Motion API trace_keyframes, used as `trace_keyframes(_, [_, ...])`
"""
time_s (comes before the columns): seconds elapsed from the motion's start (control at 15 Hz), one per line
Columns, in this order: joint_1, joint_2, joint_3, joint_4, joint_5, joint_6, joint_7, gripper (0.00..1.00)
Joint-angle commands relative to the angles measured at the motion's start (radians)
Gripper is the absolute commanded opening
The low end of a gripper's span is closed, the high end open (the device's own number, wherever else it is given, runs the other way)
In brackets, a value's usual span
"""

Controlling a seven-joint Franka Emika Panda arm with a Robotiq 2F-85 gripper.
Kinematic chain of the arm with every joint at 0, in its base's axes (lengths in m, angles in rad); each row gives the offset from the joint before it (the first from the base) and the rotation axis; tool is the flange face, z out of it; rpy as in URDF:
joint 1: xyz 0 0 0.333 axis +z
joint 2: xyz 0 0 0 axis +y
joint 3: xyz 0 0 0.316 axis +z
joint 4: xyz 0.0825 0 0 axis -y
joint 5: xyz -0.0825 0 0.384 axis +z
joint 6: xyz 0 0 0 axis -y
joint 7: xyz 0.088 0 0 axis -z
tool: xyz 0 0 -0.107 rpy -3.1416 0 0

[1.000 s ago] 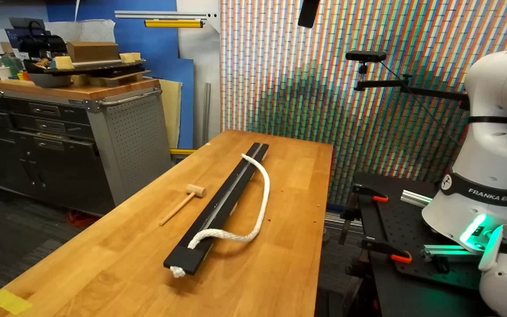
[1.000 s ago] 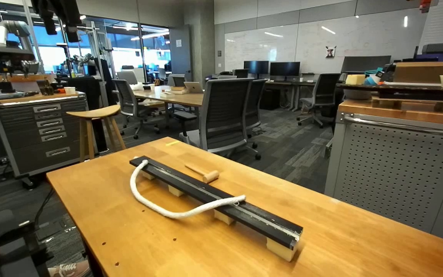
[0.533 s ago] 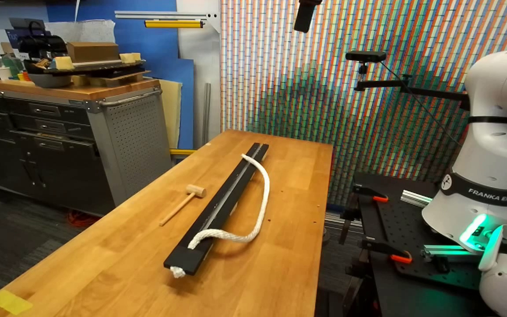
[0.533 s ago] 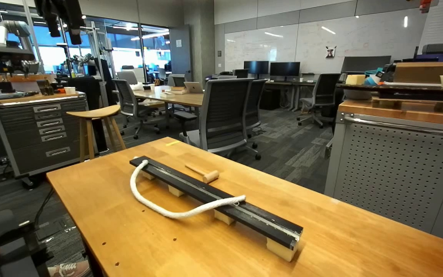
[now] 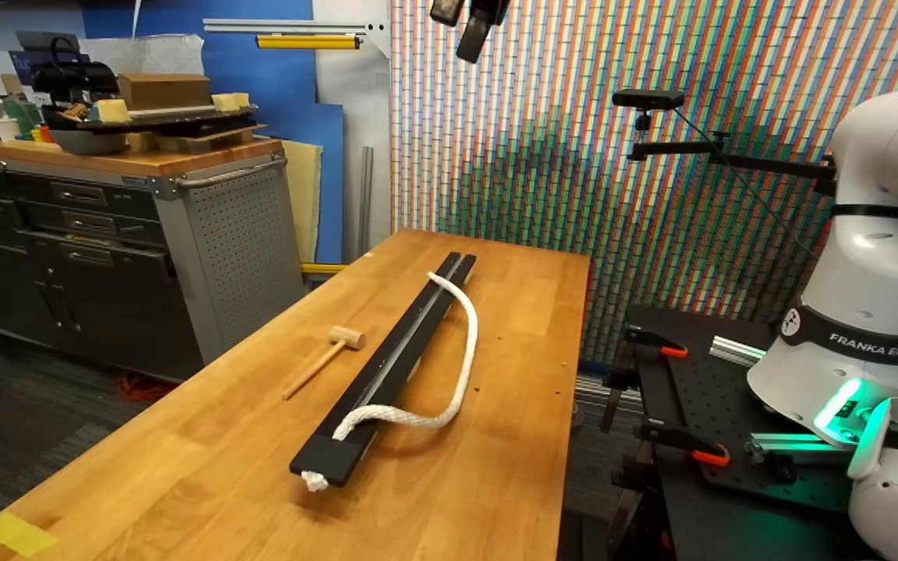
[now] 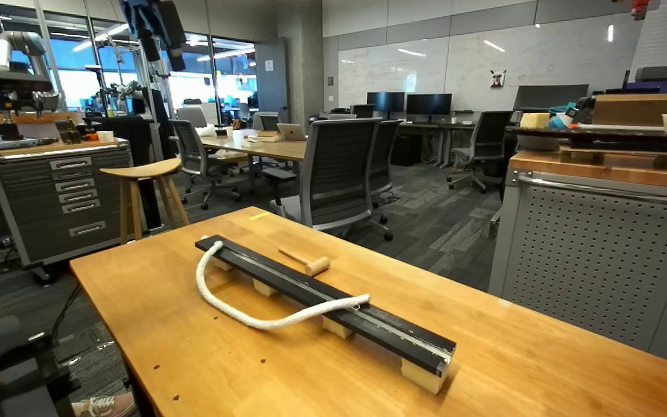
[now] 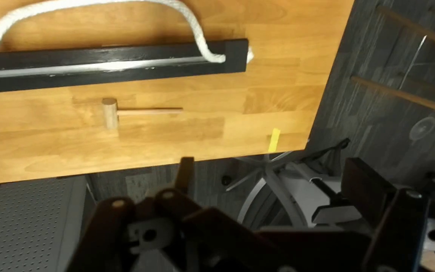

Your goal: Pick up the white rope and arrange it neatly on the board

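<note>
The white rope (image 5: 471, 335) bows out in a loop over the table on the robot's side of the board. One end lies across the black board (image 5: 410, 351); the other meets its groove near an end. The same rope (image 6: 264, 323) and board (image 6: 281, 286) show in an exterior view. In the wrist view the rope (image 7: 198, 32) is cut off at the top and left, and the board (image 7: 108, 77) at the left. My gripper (image 7: 271, 162) is open and empty, with fingers wide apart. It hangs high above the table in both exterior views (image 5: 458, 33) (image 6: 164, 59).
A small wooden mallet (image 5: 348, 337) lies beside the board, opposite the rope loop. Wooden blocks (image 6: 423, 376) hold the board above the table. A white tuft (image 5: 314, 481) sticks out at the board's end. Yellow tape (image 7: 274, 139) marks a table corner.
My gripper has moved sideways, away from the robot base, and slightly lower; both fingers now show in both exterior views. The rope, board and mallet have not moved.
</note>
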Motion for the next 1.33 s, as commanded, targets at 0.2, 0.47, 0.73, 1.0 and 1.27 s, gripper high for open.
trace_keyframes(0.2, [-0.109, 0.087, 0.007, 0.035, -0.204, 0.116, 0.127, 1.0])
trace_keyframes(0.47, [-0.162, 0.14, 0.004, 0.053, -0.34, 0.126, 0.232, 1.0])
trace_keyframes(0.73, [-0.189, 0.214, -0.009, 0.098, -0.414, 0.128, 0.293, 1.0])
trace_keyframes(1.0, [-0.186, 0.322, -0.023, 0.199, -0.469, 0.096, 0.315, 1.0])
trace_keyframes(1.27, [-0.156, 0.397, -0.043, 0.298, -0.422, 0.059, 0.274, 1.0])
